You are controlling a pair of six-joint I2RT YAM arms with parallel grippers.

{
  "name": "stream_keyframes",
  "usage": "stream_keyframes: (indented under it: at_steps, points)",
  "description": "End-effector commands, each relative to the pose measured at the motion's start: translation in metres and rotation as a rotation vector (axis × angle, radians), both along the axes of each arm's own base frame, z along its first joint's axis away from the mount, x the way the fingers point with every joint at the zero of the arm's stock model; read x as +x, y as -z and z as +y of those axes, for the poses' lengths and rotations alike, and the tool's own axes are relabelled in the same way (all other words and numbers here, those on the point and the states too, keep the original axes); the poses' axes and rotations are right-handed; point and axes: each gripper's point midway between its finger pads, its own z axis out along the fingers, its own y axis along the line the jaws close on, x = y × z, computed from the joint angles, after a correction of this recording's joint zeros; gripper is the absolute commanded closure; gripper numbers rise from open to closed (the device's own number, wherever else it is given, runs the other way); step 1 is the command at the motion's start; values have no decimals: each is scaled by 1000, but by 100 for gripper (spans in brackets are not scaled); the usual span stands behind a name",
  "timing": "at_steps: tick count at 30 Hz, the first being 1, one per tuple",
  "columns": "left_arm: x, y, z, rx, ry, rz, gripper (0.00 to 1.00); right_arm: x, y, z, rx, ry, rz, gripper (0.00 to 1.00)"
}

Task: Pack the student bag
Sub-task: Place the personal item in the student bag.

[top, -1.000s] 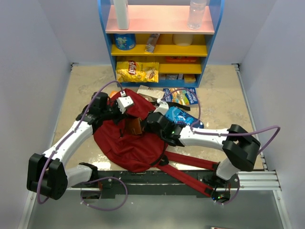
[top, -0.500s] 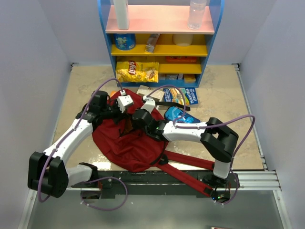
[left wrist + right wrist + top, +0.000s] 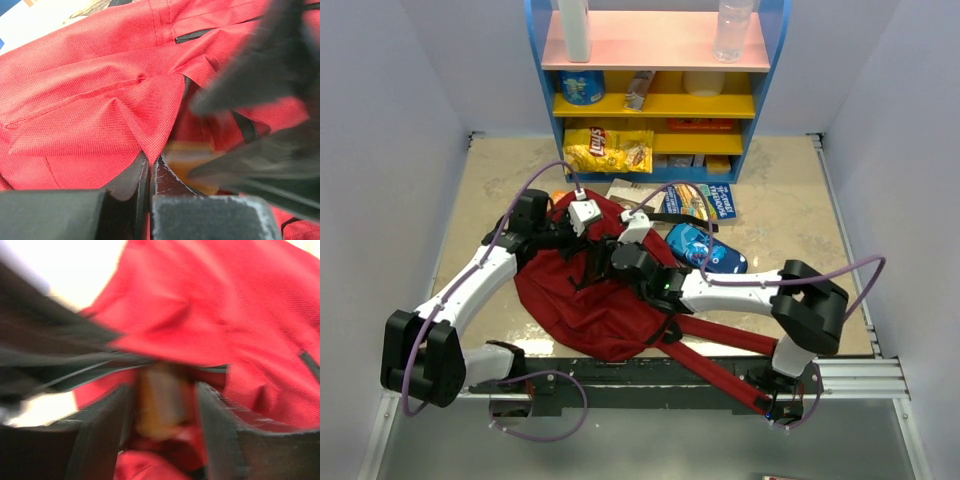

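Observation:
The dark-red student bag (image 3: 582, 312) lies on the table near the arm bases, its straps (image 3: 715, 352) trailing right. My left gripper (image 3: 582, 228) is shut on a fold of the bag's fabric at the edge of its opening, seen close in the left wrist view (image 3: 149, 167). My right gripper (image 3: 618, 258) is at the opening with its jaws apart (image 3: 165, 395). A blurred orange-brown flat object (image 3: 162, 407) sits just beyond them inside the bag, with a small gap either side. It also shows in the left wrist view (image 3: 192, 161).
A blue patterned pencil case (image 3: 706, 250) lies just right of the bag. Books (image 3: 705, 200) lie behind it. A blue and yellow shelf unit (image 3: 655, 95) with a chips packet (image 3: 610, 150) stands at the back. Walls close in on both sides.
My right gripper carried the orange-brown object into the bag's opening, then drew back a little toward the near right. The object no longer shows from above. My left gripper kept its hold.

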Motion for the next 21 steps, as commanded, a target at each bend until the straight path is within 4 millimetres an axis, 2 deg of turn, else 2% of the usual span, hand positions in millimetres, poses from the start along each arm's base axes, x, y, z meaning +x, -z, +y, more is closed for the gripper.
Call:
stream_keyframes:
  at_steps: [1,3,8,14,17,21]
  points:
    - [19,-27,-7,-46,8,-94,100,-20,-61,19,50,-94,-105,73]
    - [19,-28,-8,-49,7,-95,100,-25,-53,19,17,-86,-84,100]
    - [19,-27,-7,-48,5,-89,100,-38,-45,11,2,-91,-77,100]
    - [19,-30,-8,-55,8,-92,100,-39,4,0,-99,-51,-2,100]
    - [18,-34,-9,-63,14,-93,100,-36,21,3,-123,-36,11,100]
    - [16,-37,-9,-62,21,-105,100,-32,32,7,-160,-26,14,100]
